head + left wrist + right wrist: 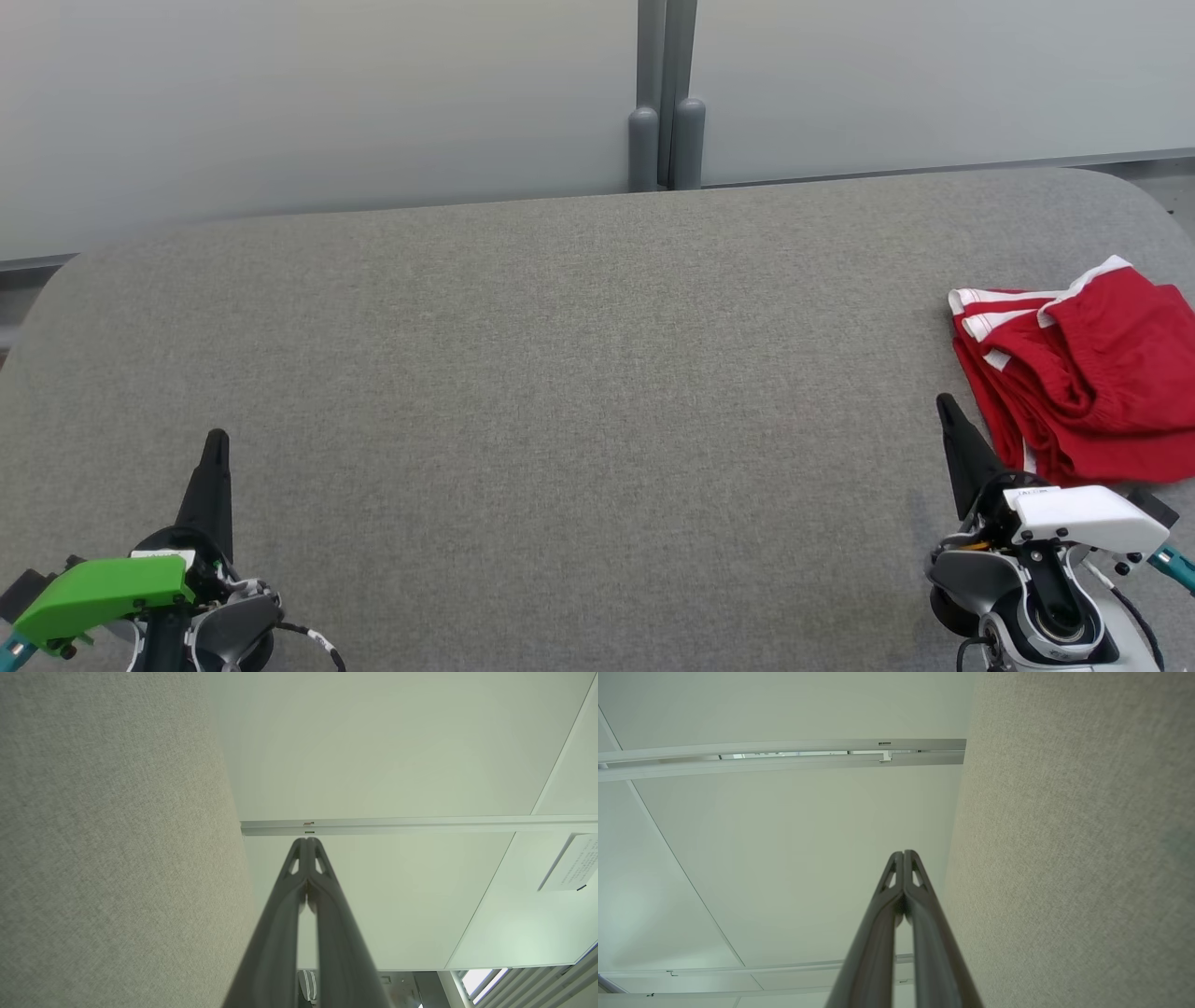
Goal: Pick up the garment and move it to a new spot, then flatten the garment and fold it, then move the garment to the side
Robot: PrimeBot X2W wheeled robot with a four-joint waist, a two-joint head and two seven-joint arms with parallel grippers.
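The garment (1083,373), red with white trim, lies folded in a bundle at the right edge of the grey fabric table (560,373). My right gripper (945,403) is shut just left of the garment's near corner, a small gap apart, with nothing held. My left gripper (217,439) rests shut over the table's near left, far from the garment. In the left wrist view the left gripper (307,841) has its fingers pressed together against a pale wall. The right gripper (904,853) looks the same in the right wrist view, beside the grey table (1064,835).
A frosted wall panel (327,93) runs behind the table, with a grey post (666,103) at its middle. The table's far corners are rounded. A wide stretch of bare grey fabric lies between the two grippers.
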